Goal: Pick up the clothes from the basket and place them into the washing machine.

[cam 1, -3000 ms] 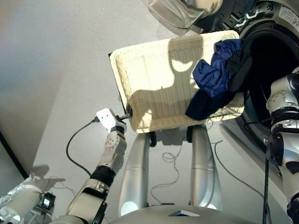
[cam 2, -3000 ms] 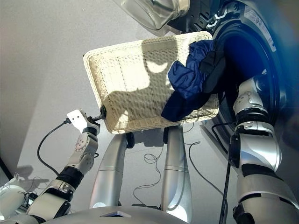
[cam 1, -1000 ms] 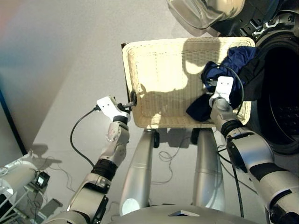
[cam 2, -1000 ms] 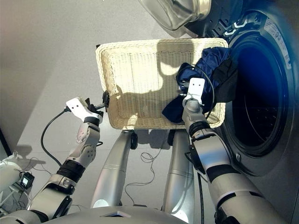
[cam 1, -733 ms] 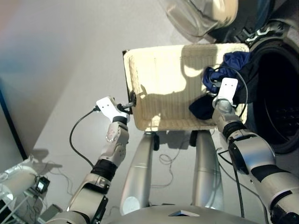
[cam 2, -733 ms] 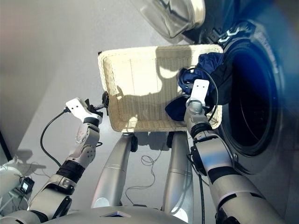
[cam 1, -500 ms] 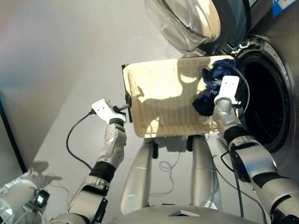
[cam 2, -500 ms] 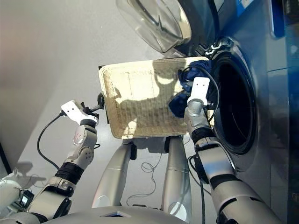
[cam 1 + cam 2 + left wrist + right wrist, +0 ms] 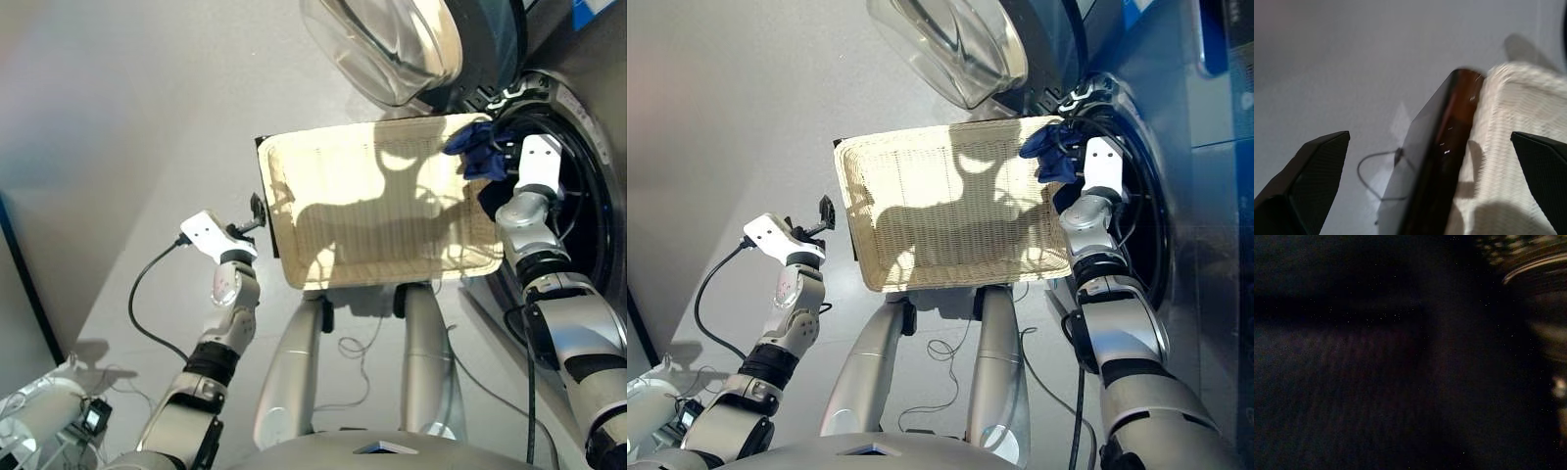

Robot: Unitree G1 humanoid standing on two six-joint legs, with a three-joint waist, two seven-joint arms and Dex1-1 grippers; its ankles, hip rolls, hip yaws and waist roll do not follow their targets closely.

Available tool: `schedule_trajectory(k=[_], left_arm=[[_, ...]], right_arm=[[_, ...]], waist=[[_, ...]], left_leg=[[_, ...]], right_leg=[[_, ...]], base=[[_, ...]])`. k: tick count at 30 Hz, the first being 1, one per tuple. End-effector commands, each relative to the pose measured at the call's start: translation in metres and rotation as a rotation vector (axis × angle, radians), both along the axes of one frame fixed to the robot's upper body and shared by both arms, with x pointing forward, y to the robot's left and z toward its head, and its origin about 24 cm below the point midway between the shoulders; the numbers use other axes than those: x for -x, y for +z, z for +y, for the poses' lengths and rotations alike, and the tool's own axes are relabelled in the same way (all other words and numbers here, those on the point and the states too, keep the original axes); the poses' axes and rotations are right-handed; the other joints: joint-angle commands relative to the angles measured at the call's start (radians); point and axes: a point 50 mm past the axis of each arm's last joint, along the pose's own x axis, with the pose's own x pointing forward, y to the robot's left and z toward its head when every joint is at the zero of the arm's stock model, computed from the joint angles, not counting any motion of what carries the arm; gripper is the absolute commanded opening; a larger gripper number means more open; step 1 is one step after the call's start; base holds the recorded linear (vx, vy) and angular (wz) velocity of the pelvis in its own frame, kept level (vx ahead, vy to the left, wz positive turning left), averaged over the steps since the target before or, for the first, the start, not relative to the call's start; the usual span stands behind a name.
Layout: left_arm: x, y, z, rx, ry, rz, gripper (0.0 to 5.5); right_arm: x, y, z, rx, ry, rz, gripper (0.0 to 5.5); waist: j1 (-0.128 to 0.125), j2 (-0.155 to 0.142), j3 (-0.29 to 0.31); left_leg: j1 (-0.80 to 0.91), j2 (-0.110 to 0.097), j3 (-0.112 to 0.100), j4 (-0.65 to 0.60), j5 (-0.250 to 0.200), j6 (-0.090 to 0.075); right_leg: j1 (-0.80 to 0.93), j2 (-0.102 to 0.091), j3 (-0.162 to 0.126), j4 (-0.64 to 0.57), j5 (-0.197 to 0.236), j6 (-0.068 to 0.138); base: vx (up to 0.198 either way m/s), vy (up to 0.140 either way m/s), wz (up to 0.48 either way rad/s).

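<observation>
Shallow cream wicker basket (image 9: 377, 211) now bare, parked against open dark grey front-loader washing machine (image 9: 1136, 196) for short carries. Navy blue garment (image 9: 475, 147) at drum mouth by right gripper (image 9: 509, 157); jaws' state indiscernible. Left gripper (image 9: 1420, 191) jaws spread, empty, beside basket corner.

- Plain grey floor (image 9: 118, 127), smooth, no pattern.
- Hard light from one side casts sharp shadows.
- Thin loose cable (image 9: 364, 345) lies curled on floor.
- Dark vertical edge (image 9: 15, 284) at left, unclear what.
- Blue label (image 9: 586, 12) top right.
</observation>
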Motion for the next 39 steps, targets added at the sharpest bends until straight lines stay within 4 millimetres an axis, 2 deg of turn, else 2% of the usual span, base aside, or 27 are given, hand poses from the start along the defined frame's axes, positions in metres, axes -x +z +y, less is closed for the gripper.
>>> schedule_trajectory(k=[1, 3, 5, 7, 8, 9, 10, 13, 14, 15, 16, 18, 19, 20, 21, 23, 26, 27, 28, 30, 31, 33, 38, 39], left_arm=[[0.007, 0.001, 0.013, 0.029, 0.05, -0.019, 5.5], [0.008, 0.003, 0.014, 0.036, 0.059, -0.025, 5.5], [0.007, 0.007, 0.015, 0.051, 0.073, -0.042, 5.5], [0.007, 0.008, 0.017, 0.056, 0.086, -0.046, 5.5], [0.007, 0.009, 0.015, 0.063, 0.095, -0.052, 5.5], [0.007, 0.009, 0.016, 0.059, 0.097, -0.05, 5.5], [0.005, 0.011, 0.015, 0.053, 0.104, -0.06, 5.5], [0.003, 0.015, 0.017, 0.014, 0.103, -0.079, 5.5], [0.002, 0.016, 0.016, 0.016, 0.103, -0.08, 5.5], [0.001, 0.016, 0.017, 0.016, 0.105, -0.082, 5.5], [0.0, 0.018, 0.019, 0.022, 0.108, -0.086, 5.5], [-0.001, 0.018, 0.019, 0.037, 0.111, -0.086, 5.5], [0.0, 0.018, 0.021, 0.039, 0.112, -0.083, 5.5], [0.0, 0.018, 0.021, 0.038, 0.112, -0.083, 5.5], [0.0, 0.016, 0.023, 0.037, 0.104, -0.076, 5.5], [0.002, 0.014, 0.026, 0.053, 0.104, -0.072, 5.5], [0.006, 0.004, 0.033, 0.059, 0.112, -0.042, 5.5], [0.007, 0.004, 0.034, 0.06, 0.113, -0.042, 5.5], [0.008, -0.002, 0.035, 0.061, 0.108, -0.02, 5.5], [0.009, -0.007, 0.035, 0.071, 0.111, -0.007, 5.5], [0.008, -0.011, 0.033, 0.078, 0.104, 0.009, 5.5], [0.008, -0.016, 0.033, 0.078, 0.103, 0.028, 5.5], [0.009, -0.032, 0.03, 0.061, 0.091, 0.095, 5.5], [0.009, -0.032, 0.03, 0.061, 0.091, 0.095, 5.5]], right_arm=[[0.064, 0.045, -0.085, -0.035, -0.435, -0.193, 0.0], [0.065, 0.039, -0.084, -0.031, -0.445, -0.184, 0.0], [0.065, 0.035, -0.08, -0.06, -0.451, -0.229, 0.0], [0.059, 0.046, -0.069, -0.041, -0.466, -0.328, 0.0], [0.056, 0.056, -0.056, -0.003, -0.476, -0.437, 0.0], [0.055, 0.053, -0.052, 0.0, -0.483, -0.435, 0.0], [0.053, 0.054, -0.04, 0.048, -0.473, -0.476, 0.0], [0.043, 0.051, -0.031, 0.025, -0.376, -0.441, 0.0], [0.037, 0.05, -0.027, -0.005, -0.337, -0.435, 2.89], [0.037, 0.051, -0.027, -0.007, -0.333, -0.437, 5.5], [0.018, 0.048, -0.006, -0.015, -0.112, -0.398, 5.5], [0.009, 0.037, 0.011, -0.071, -0.01, -0.409, 5.5], [0.004, 0.03, 0.027, -0.129, 0.111, -0.44, 5.5], [0.004, 0.03, 0.027, -0.13, 0.111, -0.439, 5.5], [0.001, 0.009, 0.033, -0.222, 0.192, -0.405, 5.5], [-0.007, -0.004, 0.055, -0.297, 0.303, -0.405, 5.5], [-0.014, -0.023, 0.074, -0.373, 0.445, -0.345, 5.5], [-0.014, -0.023, 0.074, -0.375, 0.448, -0.345, 5.5], [-0.015, -0.037, 0.079, -0.428, 0.493, -0.299, 5.5], [-0.017, -0.04, 0.086, -0.437, 0.518, -0.281, 5.5], [-0.018, -0.05, 0.098, -0.484, 0.571, -0.26, 5.5], [-0.019, -0.057, 0.103, -0.513, 0.591, -0.24, 5.5], [-0.012, -0.087, 0.127, -0.593, 0.678, -0.157, 5.5], [-0.012, -0.088, 0.127, -0.593, 0.678, -0.156, 5.5]], waist=[[-0.052, 0.044, -0.023], [-0.055, 0.038, -0.028], [-0.07, 0.031, -0.029], [-0.077, 0.028, -0.032], [-0.079, 0.03, -0.031], [-0.078, 0.027, -0.034], [-0.081, 0.029, -0.03], [-0.077, 0.019, -0.034], [-0.077, 0.014, -0.033], [-0.079, 0.014, -0.032], [-0.08, 0.003, -0.034], [-0.085, -0.002, -0.035], [-0.089, -0.007, -0.036], [-0.089, -0.007, -0.036], [-0.09, -0.012, -0.039], [-0.088, -0.015, -0.043], [-0.086, -0.025, -0.047], [-0.088, -0.026, -0.046], [-0.084, -0.031, -0.048], [-0.083, -0.034, -0.047], [-0.08, -0.038, -0.048], [-0.077, -0.043, -0.047], [-0.073, -0.056, -0.044], [-0.074, -0.056, -0.043]], left_leg=[[-0.006, 0.02, -0.025, 0.161, -0.188, 0.0], [-0.026, 0.02, -0.025, 0.186, -0.196, 0.0], [-0.051, 0.02, -0.033, 0.215, -0.21, -0.001], [-0.067, 0.022, -0.035, 0.224, -0.218, 0.0], [-0.076, 0.023, -0.034, 0.231, -0.22, 0.002], [-0.08, 0.023, -0.034, 0.234, -0.221, 0.003], [-0.096, 0.022, -0.037, 0.245, -0.225, 0.008], [-0.114, 0.026, -0.037, 0.257, -0.228, 0.008], [-0.117, 0.028, -0.035, 0.259, -0.228, 0.009], [-0.118, 0.028, -0.034, 0.26, -0.228, 0.009], [-0.122, 0.033, -0.031, 0.264, -0.227, 0.008], [-0.119, 0.033, -0.03, 0.265, -0.228, 0.007], [-0.117, 0.033, -0.032, 0.267, -0.226, 0.007], [-0.116, 0.032, -0.032, 0.266, -0.226, 0.007], [-0.111, 0.032, -0.033, 0.264, -0.225, 0.005], [-0.099, 0.031, -0.031, 0.254, -0.22, 0.004], [-0.077, 0.032, -0.03, 0.231, -0.21, 0.002], [-0.074, 0.032, -0.031, 0.229, -0.209, 0.002], [-0.06, 0.032, -0.031, 0.217, -0.205, 0.0], [-0.051, 0.031, -0.03, 0.209, -0.201, 0.0], [-0.031, 0.03, -0.032, 0.194, -0.194, -0.001], [-0.013, 0.03, -0.031, 0.18, -0.188, -0.004], [0.06, 0.027, -0.031, 0.133, -0.169, -0.007], [0.063, 0.027, -0.032, 0.131, -0.168, -0.007]], right_leg=[[0.049, 0.03, -0.007, 0.0, -0.071, 0.045], [0.033, 0.03, -0.008, 0.019, -0.077, 0.042], [0.016, 0.036, -0.005, 0.04, -0.085, 0.038], [0.0, 0.043, -0.005, 0.049, -0.09, 0.034], [-0.009, 0.045, -0.006, 0.053, -0.09, 0.033], [-0.012, 0.045, -0.007, 0.055, -0.09, 0.033], [-0.027, 0.049, -0.008, 0.062, -0.09, 0.031], [-0.046, 0.051, -0.003, 0.072, -0.089, 0.032], [-0.049, 0.051, -0.003, 0.073, -0.086, 0.032], [-0.05, 0.052, -0.003, 0.074, -0.086, 0.032], [-0.051, 0.053, -0.003, 0.072, -0.079, 0.031], [-0.047, 0.053, -0.003, 0.071, -0.078, 0.03], [-0.043, 0.053, -0.004, 0.07, -0.076, 0.03], [-0.043, 0.053, -0.004, 0.07, -0.076, 0.03], [-0.034, 0.051, -0.006, 0.067, -0.076, 0.029], [-0.021, 0.048, -0.007, 0.057, -0.07, 0.028], [0.002, 0.044, -0.012, 0.036, -0.061, 0.029], [0.004, 0.044, -0.012, 0.034, -0.06, 0.029], [0.018, 0.041, -0.014, 0.023, -0.055, 0.03], [0.028, 0.041, -0.015, 0.014, -0.051, 0.03], [0.045, 0.039, -0.018, 0.001, -0.045, 0.032], [0.068, 0.037, -0.022, -0.015, -0.039, 0.034], [0.142, 0.035, -0.033, -0.06, -0.023, 0.039], [0.145, 0.035, -0.033, -0.062, -0.023, 0.039]], base=[[0.0, 0.0, 0.0], [0.0, 0.0, 0.0], [0.0, 0.0, 0.0], [0.0, 0.0, 0.0], [0.0, 0.0, 0.0], [0.0, 0.0, 0.0], [0.0, 0.0, 0.0], [0.0, 0.0, 0.0], [0.0, 0.0, 0.0], [0.0, 0.0, 0.0], [0.0, 0.0, 0.0], [-0.008, -0.002, -0.094], [-0.015, -0.003, -0.188], [0.0, 0.0, 0.0], [0.0, 0.0, 0.0], [0.0, 0.0, 0.0], [0.0, 0.0, 0.0], [0.0, 0.0, 0.0], [0.0, 0.0, 0.0], [0.0, 0.0, 0.0], [0.0, 0.0, 0.0], [0.0, 0.0, 0.0], [0.0, 0.0, 0.0], [0.0, 0.0, 0.0]])
